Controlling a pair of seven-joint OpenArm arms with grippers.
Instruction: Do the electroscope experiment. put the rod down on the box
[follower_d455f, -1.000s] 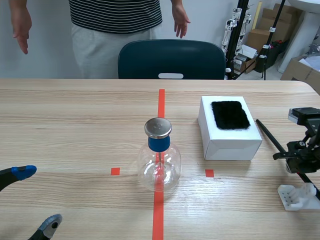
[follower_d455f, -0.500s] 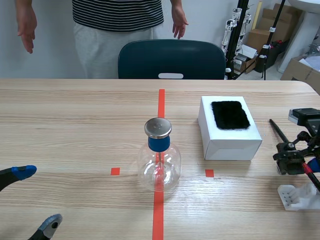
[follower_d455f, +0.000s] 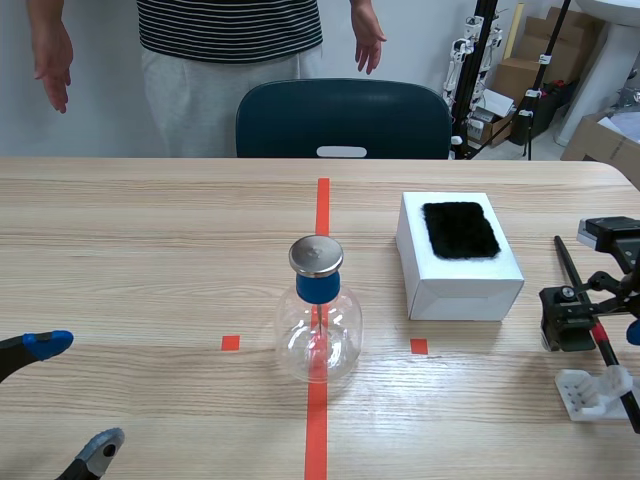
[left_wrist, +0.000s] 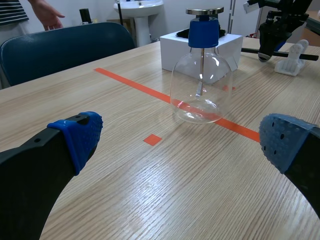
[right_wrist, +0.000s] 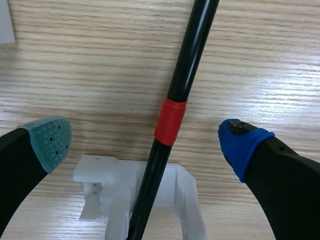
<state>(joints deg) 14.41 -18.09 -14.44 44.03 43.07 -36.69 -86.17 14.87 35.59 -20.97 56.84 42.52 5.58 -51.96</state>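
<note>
The black rod (right_wrist: 182, 75) with a red band lies slanted between the fingers of my right gripper (right_wrist: 146, 144), which is open and touches it on neither side. Its near part rests in the small white stand (right_wrist: 182, 192), its far end on the table. In the scene view the rod (follower_d455f: 572, 278) runs along the table's right edge under the right gripper (follower_d455f: 585, 325), to the right of the white box (follower_d455f: 455, 280) with a black fur pad (follower_d455f: 460, 230). The glass electroscope flask (follower_d455f: 318, 325) stands on the centre tape line. My left gripper (follower_d455f: 75, 395) is open at the near left.
A person (follower_d455f: 225, 60) stands behind a dark blue chair (follower_d455f: 342, 118) across the table, both hands held out. The left wrist view shows the flask (left_wrist: 201, 85) ahead of the left gripper (left_wrist: 182, 140), with the box (left_wrist: 172, 42) and the stand (left_wrist: 292, 52) beyond it.
My right gripper has opened and let go of the rod. The rod has swung onto the white stand, its far end now further right. The left arm has stayed still.
</note>
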